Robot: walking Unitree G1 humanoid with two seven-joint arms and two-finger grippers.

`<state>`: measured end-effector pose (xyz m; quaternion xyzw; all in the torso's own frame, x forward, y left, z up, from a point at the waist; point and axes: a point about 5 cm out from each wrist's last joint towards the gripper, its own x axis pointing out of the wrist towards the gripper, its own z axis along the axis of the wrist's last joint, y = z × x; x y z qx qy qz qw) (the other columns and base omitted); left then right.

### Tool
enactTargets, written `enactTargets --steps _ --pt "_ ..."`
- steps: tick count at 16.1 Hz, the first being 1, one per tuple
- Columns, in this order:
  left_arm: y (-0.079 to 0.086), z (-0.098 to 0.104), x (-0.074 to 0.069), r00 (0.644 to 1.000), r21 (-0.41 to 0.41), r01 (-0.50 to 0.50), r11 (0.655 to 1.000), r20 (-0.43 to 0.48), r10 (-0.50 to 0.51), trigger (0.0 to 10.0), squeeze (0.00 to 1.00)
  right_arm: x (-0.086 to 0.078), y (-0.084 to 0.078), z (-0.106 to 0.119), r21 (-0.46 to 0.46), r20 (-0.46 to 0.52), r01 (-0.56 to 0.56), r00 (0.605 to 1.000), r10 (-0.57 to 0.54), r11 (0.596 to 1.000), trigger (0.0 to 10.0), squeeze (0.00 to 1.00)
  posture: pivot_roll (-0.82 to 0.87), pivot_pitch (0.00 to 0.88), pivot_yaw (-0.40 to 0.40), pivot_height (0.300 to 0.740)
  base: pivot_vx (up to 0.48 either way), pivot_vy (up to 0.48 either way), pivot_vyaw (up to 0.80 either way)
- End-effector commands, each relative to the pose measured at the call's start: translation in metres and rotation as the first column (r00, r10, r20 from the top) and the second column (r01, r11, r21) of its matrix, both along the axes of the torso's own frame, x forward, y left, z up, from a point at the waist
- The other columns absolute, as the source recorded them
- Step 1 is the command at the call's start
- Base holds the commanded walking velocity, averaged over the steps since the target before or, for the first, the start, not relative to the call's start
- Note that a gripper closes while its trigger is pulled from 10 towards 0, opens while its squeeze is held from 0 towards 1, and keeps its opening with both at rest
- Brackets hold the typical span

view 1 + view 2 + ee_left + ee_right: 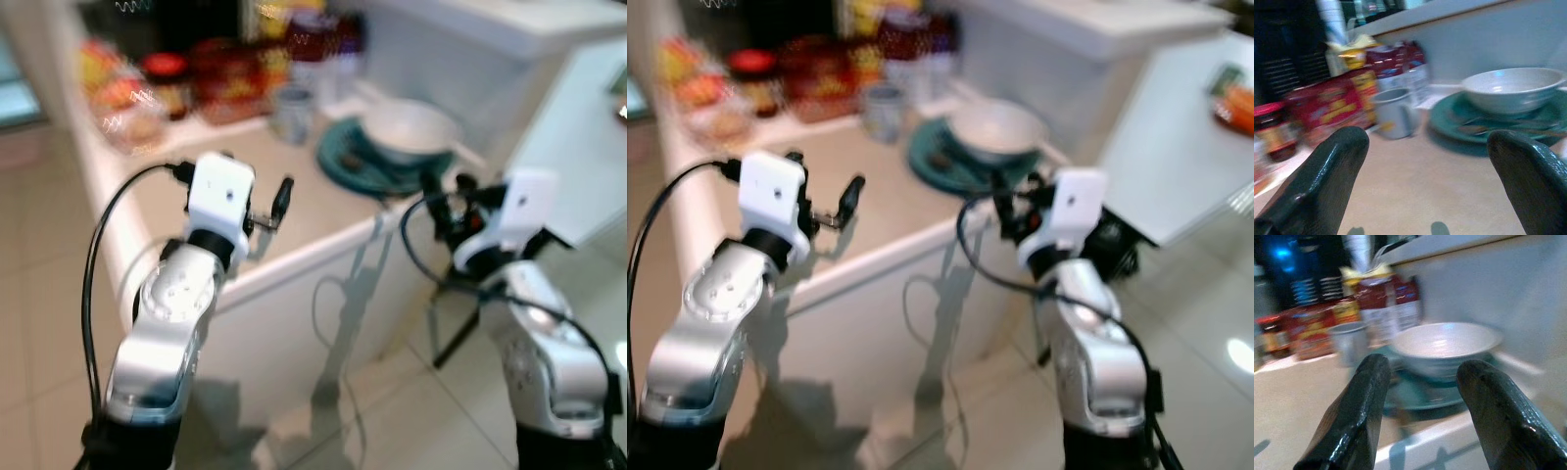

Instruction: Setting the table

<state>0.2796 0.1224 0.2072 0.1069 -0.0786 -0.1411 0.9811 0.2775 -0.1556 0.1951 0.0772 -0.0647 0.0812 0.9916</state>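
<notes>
Red food packets (1337, 105) stand in a row along the back of the beige counter (294, 211); a red-lidded jar (165, 80) stands among them, towards the robot's left; a white cabinet (470, 49) rises behind the counter; pale floor tiles (39, 323) lie below; contents of the packets cannot be read, owing to blur.
</notes>
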Motion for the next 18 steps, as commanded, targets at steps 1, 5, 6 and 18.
enactTargets --steps 1,5,6,18 --pt "-0.007 0.003 -0.002 0.999 -0.001 0.033 0.999 0.010 -0.033 10.0 0.00 0.000 -0.007 0.004 -0.003 0.011 0.023 1.000 -0.023 1.000 10.0 0.00 0.06 0.000 -0.042 0.740 0.345 0.000 0.00" --pt "-0.007 0.002 -0.006 1.000 -0.004 0.028 1.000 0.010 -0.028 10.0 0.00 0.004 -0.017 0.007 0.031 -0.012 0.064 0.998 -0.064 0.997 10.0 0.00 0.06 0.006 -0.054 0.740 0.173 0.000 0.00" --pt "-0.007 0.001 -0.007 1.000 -0.001 0.028 1.000 0.009 -0.028 10.0 0.00 0.007 -0.020 0.008 0.045 -0.026 0.080 0.997 -0.079 0.996 10.0 0.00 0.06 0.007 -0.056 0.740 0.000 0.000 0.00" --pt "-0.036 0.010 -0.014 0.953 0.092 0.295 0.951 0.039 -0.299 10.0 0.00 0.096 -0.087 0.043 0.231 -0.352 0.254 0.922 -0.163 0.939 10.0 0.94 0.03 0.010 -0.018 0.740 0.000 0.000 0.00"
